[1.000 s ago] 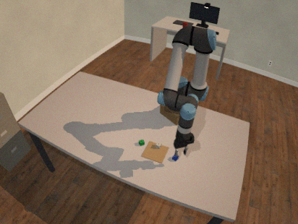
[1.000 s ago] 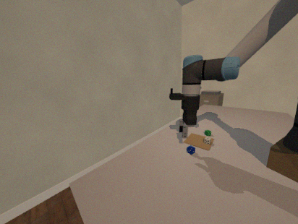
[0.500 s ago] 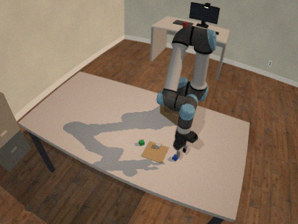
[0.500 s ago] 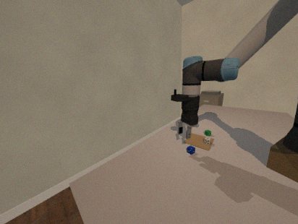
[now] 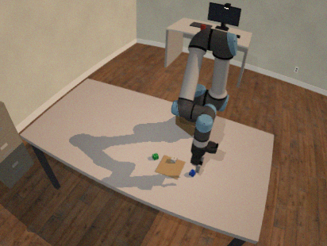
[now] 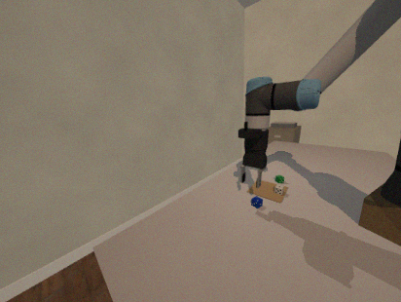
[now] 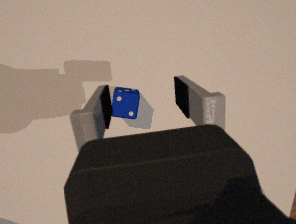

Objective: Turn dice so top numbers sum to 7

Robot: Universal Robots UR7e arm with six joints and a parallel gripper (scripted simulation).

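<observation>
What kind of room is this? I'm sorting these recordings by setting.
Probably an office or small lab room: a wood floor, a white desk with a monitor by the wall, a grey filing cabinet, and a large worktable carrying the robot arm.

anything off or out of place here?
Two dice sit off the mat: the blue die on the bare table beside its right edge, the green die off its left corner. Only the white die is on it. The open gripper is above the blue die.
</observation>
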